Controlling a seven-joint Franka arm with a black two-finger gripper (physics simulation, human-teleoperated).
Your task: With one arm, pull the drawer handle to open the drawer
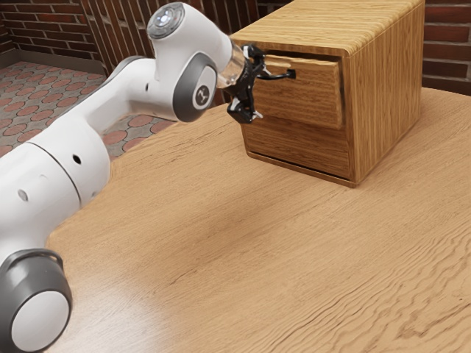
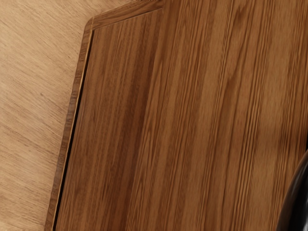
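Note:
A wooden cabinet (image 1: 383, 81) stands on the table at the exterior view's upper right. Its upper drawer (image 1: 309, 95) sits slightly proud of the cabinet face, with a dark gap along its side. A short black handle (image 1: 285, 73) juts from the drawer front near its top. My black gripper (image 1: 265, 75) is right at that handle, reaching in from the exterior view's left. In the wrist view the drawer front (image 2: 192, 120) is close up, and a dark rounded shape (image 2: 297, 202) sits at the corner.
Below the drawer is a lower wooden panel (image 1: 302, 143). The round wooden table (image 1: 243, 250) spreads wide in front of the cabinet. A brick wall (image 1: 51, 26) and paved floor lie behind. My white arm (image 1: 81, 154) crosses the exterior view's left side.

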